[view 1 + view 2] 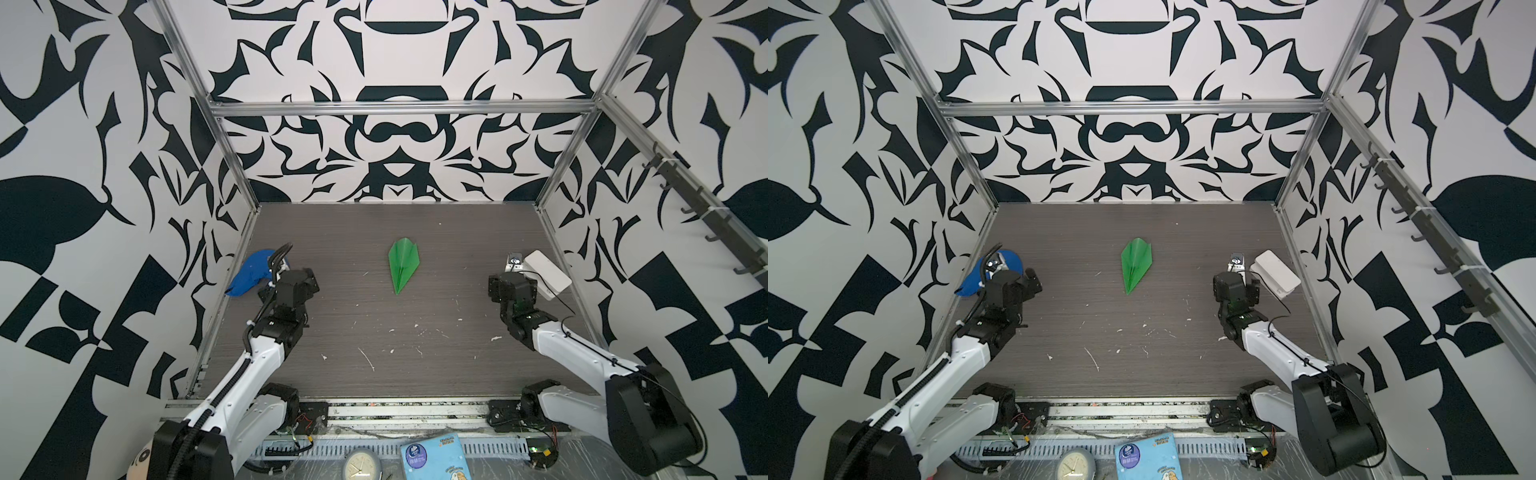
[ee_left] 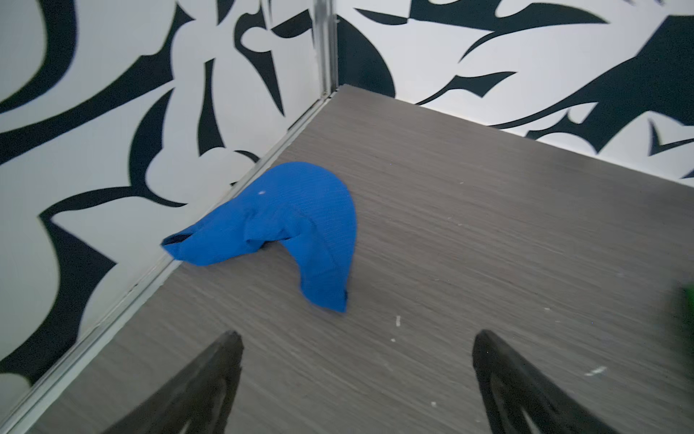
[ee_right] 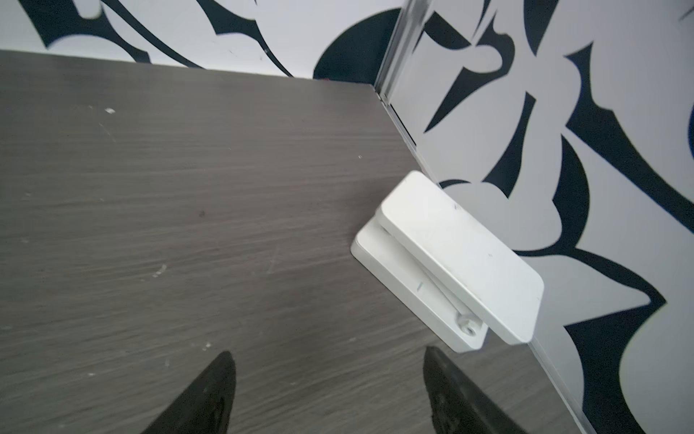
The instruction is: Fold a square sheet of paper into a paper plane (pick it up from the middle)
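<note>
The square sheet of paper shows only as the folded paper plane (image 1: 403, 266) (image 1: 1136, 266), a bright green pointed dart lying flat mid-table with its tip toward the front. Neither gripper touches it. My left gripper (image 2: 358, 334) is open and empty, drawn back at the table's left side (image 1: 297, 282), well clear of the plane. A green blur (image 2: 689, 304) at the edge of the left wrist view is the plane. My right gripper (image 3: 328, 352) is open and empty too, pulled back at the right side (image 1: 509, 286).
A blue cloth cap (image 1: 249, 272) (image 2: 285, 225) lies against the left wall just beyond the left gripper. A white hinged box (image 1: 546, 274) (image 3: 450, 255) sits by the right wall near the right gripper. Small white scraps (image 1: 365, 357) dot the table's front.
</note>
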